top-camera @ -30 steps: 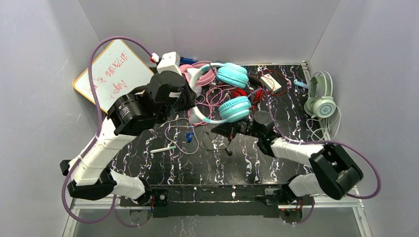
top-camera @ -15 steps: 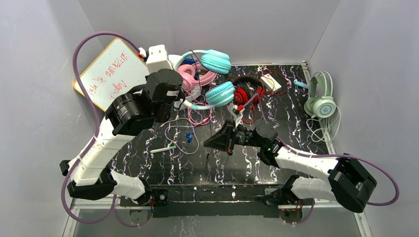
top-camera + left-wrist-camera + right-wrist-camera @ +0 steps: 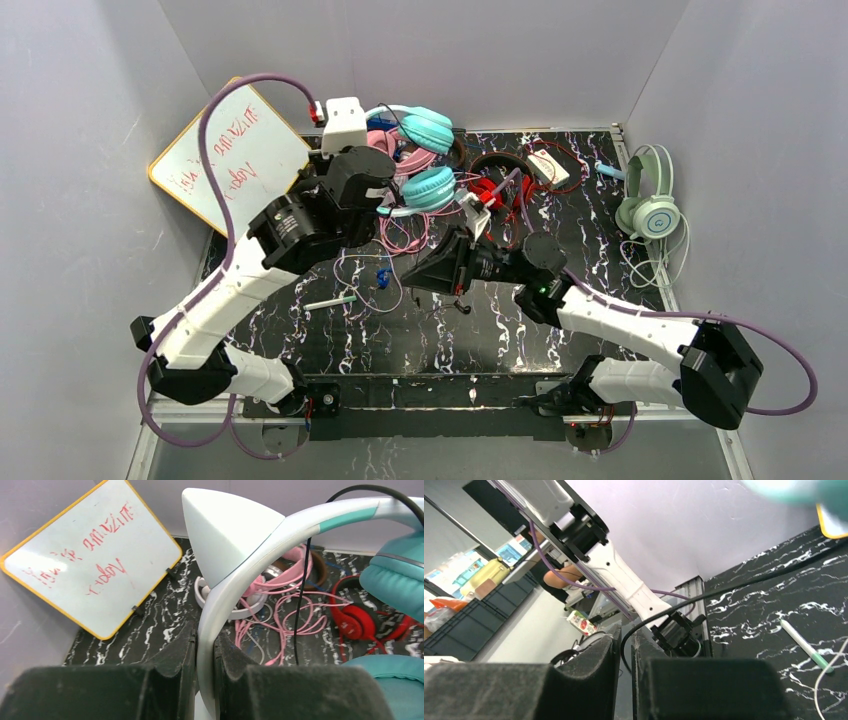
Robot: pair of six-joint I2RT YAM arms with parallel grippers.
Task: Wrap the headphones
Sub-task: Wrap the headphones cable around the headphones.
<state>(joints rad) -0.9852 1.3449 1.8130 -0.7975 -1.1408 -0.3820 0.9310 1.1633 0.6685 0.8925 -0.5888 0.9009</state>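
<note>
The left end effector [image 3: 205, 647] was clenched on the white headband of the teal headphones [image 3: 430, 188], holding them above the far left part of the bench [image 3: 500, 340]. The right end effector [image 3: 625, 642] stood near the bench middle with a black cord [image 3: 744, 585] running between its nearly closed jaws; whether it pinched the cord could not be told. No coil was visible round any headband or cup. Pink headphones [image 3: 385, 145] and red headphones [image 3: 487, 190] lay among loose, tangled cords at the far edge; a mint green set [image 3: 648, 210] sat at the right edge. Assessment: task at an early stage, all wrapping outstanding.
</note>
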